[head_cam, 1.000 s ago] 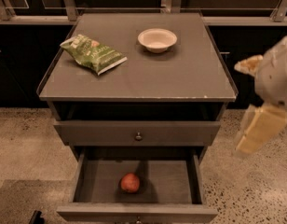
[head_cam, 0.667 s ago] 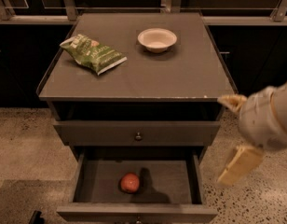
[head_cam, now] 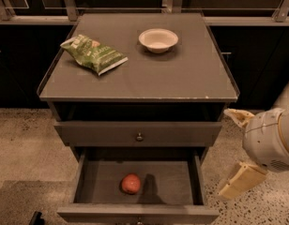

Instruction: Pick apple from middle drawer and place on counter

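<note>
Apple [head_cam: 131, 183]: loose in the open middle drawer [head_cam: 175, 182], reachable from above.
End effector [head_cam: 225, 153]: fingers apart, empty, off the table [head_cam: 182, 74] right edge, likely approaching.

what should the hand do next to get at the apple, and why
Probably swing the hand left and down, to above the middle drawer. The hand hangs open and empty out to the right of the drawer, outside it, while the apple lies untouched on the drawer floor, left of centre, with open space above it.
</note>
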`<state>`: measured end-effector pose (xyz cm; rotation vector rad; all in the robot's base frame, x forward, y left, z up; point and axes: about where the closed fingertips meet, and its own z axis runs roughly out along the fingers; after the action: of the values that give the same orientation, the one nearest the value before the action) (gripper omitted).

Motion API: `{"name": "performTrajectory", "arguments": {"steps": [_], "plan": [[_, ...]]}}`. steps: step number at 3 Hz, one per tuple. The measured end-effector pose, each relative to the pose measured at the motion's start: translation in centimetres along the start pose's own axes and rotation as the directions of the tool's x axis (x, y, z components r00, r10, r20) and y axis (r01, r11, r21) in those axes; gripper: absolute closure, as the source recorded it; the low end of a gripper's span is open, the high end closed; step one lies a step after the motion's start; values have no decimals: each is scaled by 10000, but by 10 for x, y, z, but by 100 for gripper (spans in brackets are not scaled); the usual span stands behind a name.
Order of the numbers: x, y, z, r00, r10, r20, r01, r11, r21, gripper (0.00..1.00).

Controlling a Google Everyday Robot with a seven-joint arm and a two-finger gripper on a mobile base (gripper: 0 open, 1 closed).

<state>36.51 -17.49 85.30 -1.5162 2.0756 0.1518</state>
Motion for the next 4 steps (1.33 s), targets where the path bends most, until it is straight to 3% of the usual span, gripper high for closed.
{"name": "performTrajectory", "arguments": {"steps": [1,2,3,4], "plan": [[22,24,41,9957,671,638,-662,9977,-172,0],[36,55,121,9738,1273,1884,-1133,9901,-829,0],[48,52,187,9527,1704,2517,-1344,9789,-1540,0],[51,62,208,9427,2004,2667,-1465,9670,-2085,0]]}}
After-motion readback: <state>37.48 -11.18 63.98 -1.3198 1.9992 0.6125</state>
